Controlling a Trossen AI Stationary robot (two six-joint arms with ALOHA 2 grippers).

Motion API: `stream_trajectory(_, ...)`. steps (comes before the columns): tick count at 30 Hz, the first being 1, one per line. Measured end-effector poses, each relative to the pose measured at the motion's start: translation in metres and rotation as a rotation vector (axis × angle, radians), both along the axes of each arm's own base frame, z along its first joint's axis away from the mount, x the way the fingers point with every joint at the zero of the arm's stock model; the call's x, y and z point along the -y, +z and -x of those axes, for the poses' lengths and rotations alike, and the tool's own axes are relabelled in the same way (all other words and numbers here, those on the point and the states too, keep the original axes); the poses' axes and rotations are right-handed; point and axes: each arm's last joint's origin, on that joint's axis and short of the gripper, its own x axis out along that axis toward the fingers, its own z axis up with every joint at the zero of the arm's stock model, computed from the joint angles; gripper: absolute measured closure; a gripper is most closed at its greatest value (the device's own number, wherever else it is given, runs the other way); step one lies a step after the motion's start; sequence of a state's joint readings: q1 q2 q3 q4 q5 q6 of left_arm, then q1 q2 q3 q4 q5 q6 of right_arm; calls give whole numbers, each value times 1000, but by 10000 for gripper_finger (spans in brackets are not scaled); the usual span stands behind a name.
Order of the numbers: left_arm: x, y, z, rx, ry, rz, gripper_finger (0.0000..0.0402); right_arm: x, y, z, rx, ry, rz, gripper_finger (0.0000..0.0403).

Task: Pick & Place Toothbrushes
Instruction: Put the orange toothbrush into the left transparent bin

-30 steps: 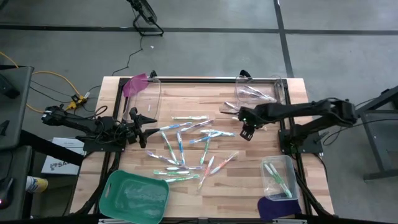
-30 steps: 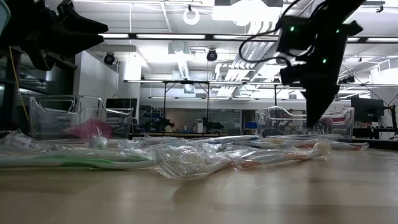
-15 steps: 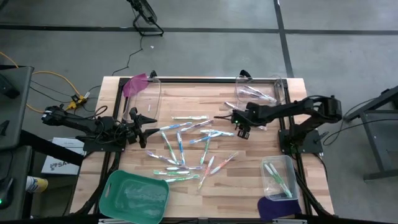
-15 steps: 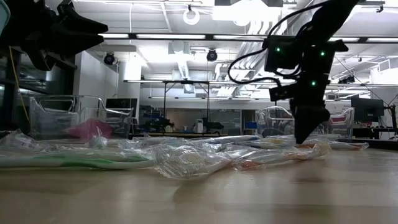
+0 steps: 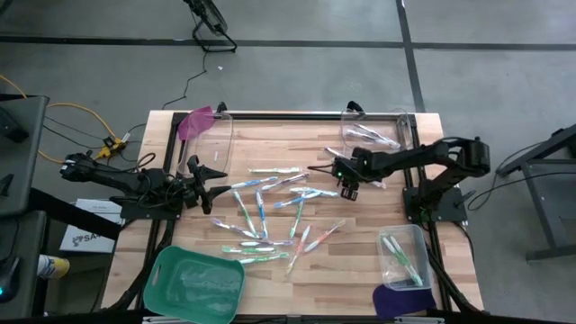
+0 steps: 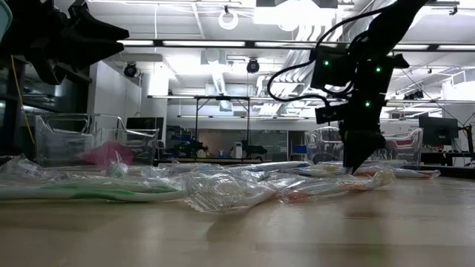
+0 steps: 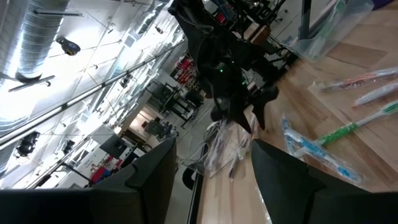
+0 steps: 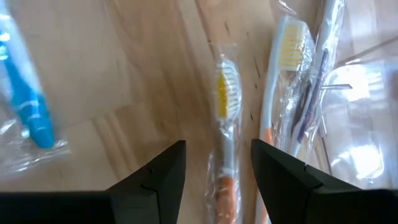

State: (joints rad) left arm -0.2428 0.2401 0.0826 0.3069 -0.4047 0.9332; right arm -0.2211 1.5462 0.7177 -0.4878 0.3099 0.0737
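Observation:
Several wrapped toothbrushes (image 5: pixel 270 211) lie scattered flat on the middle of the wooden table. My right gripper (image 5: pixel 346 184) hangs low over the far right part of the scatter, fingers pointing down and open. In the right wrist view its fingers (image 8: pixel 149 180) stand on either side of a wrapped toothbrush with yellow bristles and an orange handle (image 8: pixel 224 124), without touching it. A second orange toothbrush (image 8: pixel 286 74) lies beside that one, and a blue one (image 8: pixel 28 102) lies apart. My left gripper (image 5: pixel 214 184) waits open above the table's left side.
A clear bin (image 5: pixel 378 130) at the far right and another (image 5: pixel 402 256) at the near right each hold toothbrushes. A third clear bin (image 5: pixel 216 135) stands far left beside a pink lid (image 5: pixel 195 121). A green bin (image 5: pixel 193 283) lies near left, a purple lid (image 5: pixel 400 301) near right.
My right gripper has moved toward the table's left and come down, from well above the table to just over the toothbrushes beside the far right bin. Its fingers stayed open. The toothbrushes have not moved.

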Motion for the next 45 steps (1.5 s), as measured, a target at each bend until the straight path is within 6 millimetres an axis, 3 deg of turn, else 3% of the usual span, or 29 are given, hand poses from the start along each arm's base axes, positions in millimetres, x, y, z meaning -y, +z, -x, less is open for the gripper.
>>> stream_trajectory(17, 0, 0, 0, -1, 0, 0, 199, 9, 0, -1, 72, -7, -136, 233)
stream_trajectory(32, 0, 0, 0, -4, 1, -1, 199, 5, 0, -2, 80, 62, -206, 387)
stream_trajectory(35, 0, 0, 0, -4, 1, -1, 199, 2, 2, -3, 90, 63, -206, 395)
stream_trajectory(40, 0, 0, 0, -4, 0, -1, 199, -3, 16, -5, 160, 39, -205, 398)
stream_trajectory(45, 0, 0, 0, -2, 1, 0, 199, -9, 42, -8, 305, 43, -181, 399)
